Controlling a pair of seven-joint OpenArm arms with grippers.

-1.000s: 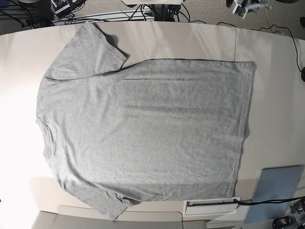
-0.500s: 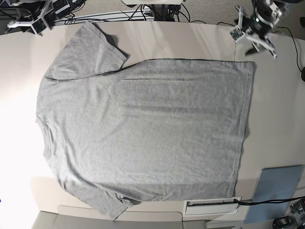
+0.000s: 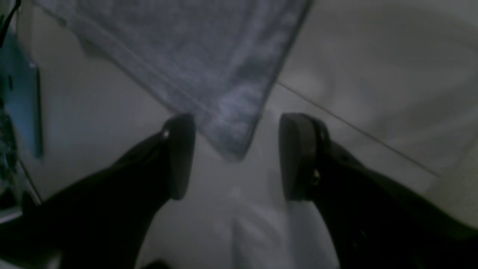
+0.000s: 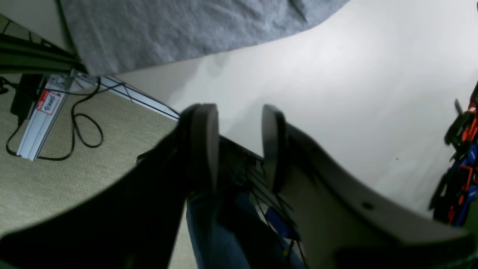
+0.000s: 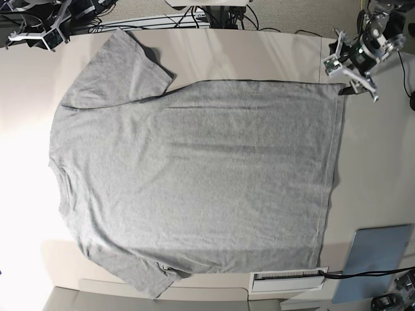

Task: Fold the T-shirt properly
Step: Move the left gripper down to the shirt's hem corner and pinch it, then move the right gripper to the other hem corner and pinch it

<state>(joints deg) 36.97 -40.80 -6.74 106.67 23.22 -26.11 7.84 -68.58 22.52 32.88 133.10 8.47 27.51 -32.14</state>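
Your left gripper (image 5: 351, 72) hangs at the far right corner of the T-shirt (image 5: 194, 175), its jaws partly open. In the left wrist view the left gripper (image 3: 236, 155) has that hem corner lying between the two pads, and neither pad touches the cloth. The picture is dark and soft, so you cannot tell how high the pads sit above the surface (image 3: 373, 56).

Your right gripper (image 4: 239, 145) has its jaws partly apart and holds nothing. It hovers over the far edge of the surface (image 4: 336, 93), with carpet (image 4: 56, 179) and a loose black cable (image 4: 84, 130) below. In the base view the right gripper (image 5: 35, 34) is partly cut off at the top left corner.

The T-shirt lies flat, plain side up, collar at the left and hem at the right. Its near sleeve reaches the front edge. A blue-grey board (image 5: 376, 256) sits at the lower right, partly cut off.
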